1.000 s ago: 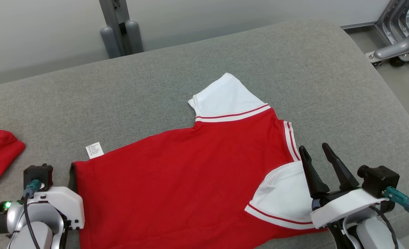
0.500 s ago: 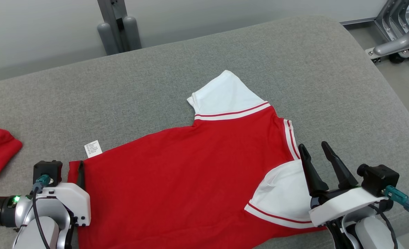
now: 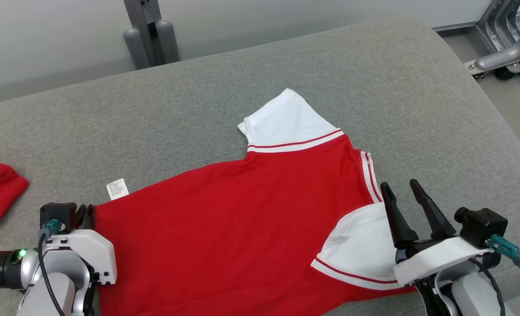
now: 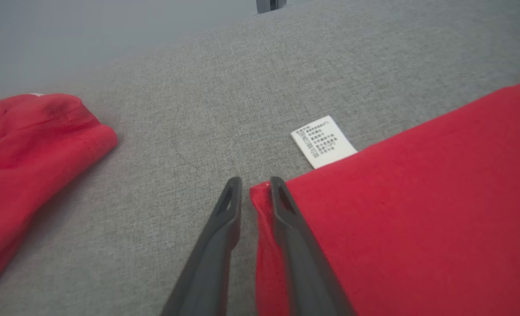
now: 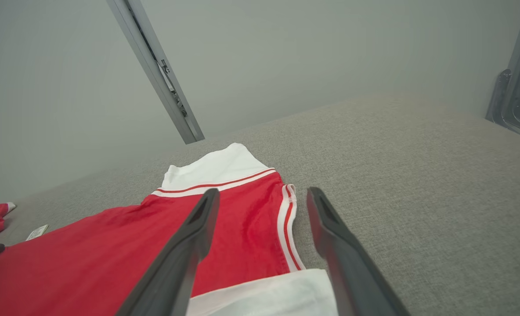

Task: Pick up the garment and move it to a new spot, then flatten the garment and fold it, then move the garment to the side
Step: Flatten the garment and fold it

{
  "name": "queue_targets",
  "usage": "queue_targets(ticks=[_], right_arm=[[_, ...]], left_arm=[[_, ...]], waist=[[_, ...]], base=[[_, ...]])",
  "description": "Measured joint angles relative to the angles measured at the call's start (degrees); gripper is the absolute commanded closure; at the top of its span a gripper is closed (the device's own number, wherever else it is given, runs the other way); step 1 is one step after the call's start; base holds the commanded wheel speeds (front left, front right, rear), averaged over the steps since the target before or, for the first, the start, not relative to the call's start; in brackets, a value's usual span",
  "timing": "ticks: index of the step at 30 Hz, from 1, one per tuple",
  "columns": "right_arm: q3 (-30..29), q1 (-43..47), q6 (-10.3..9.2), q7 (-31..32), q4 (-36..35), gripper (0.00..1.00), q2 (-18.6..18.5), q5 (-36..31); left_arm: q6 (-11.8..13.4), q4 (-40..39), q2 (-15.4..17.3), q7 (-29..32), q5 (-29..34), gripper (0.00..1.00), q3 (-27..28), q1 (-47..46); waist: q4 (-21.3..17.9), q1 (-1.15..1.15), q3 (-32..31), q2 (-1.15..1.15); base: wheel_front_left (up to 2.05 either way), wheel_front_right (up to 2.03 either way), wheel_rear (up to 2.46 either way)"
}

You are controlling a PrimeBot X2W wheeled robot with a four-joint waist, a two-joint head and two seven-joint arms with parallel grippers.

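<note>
Left tool (image 4: 255, 181) now squeezed in, pinching the shirt (image 3: 242, 219) corner just beside the tag (image 4: 323, 141); right tool (image 3: 398, 183) gaping, far from the tag.

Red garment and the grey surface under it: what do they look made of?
Red garment: soft matte knit, likely cotton or a blend; it lies limp with fine texture. Grey surface: matte woven upholstery-like cloth; flecked weave, rounded padded-looking edge.

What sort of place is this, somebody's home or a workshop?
Probably a test room or lab, not a home: a red shirt lies on a padded grey table, with bare metal posts and a plain grey wall behind it.
</note>
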Motion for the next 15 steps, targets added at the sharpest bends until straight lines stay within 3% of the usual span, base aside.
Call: queue_targets(ticks=[15], right_arm=[[-0.10, -3.01, 0.00, -0.08, 2.21, 0.00, -2.15, -1.85]], left_arm=[[-0.43, -4.16, -2.56, -2.60, -1.16, 1.00, -1.53, 0.26]], waist=[[3.65, 0.00, -1.29, 0.00]], base=[[0.00, 0.00, 0.00]])
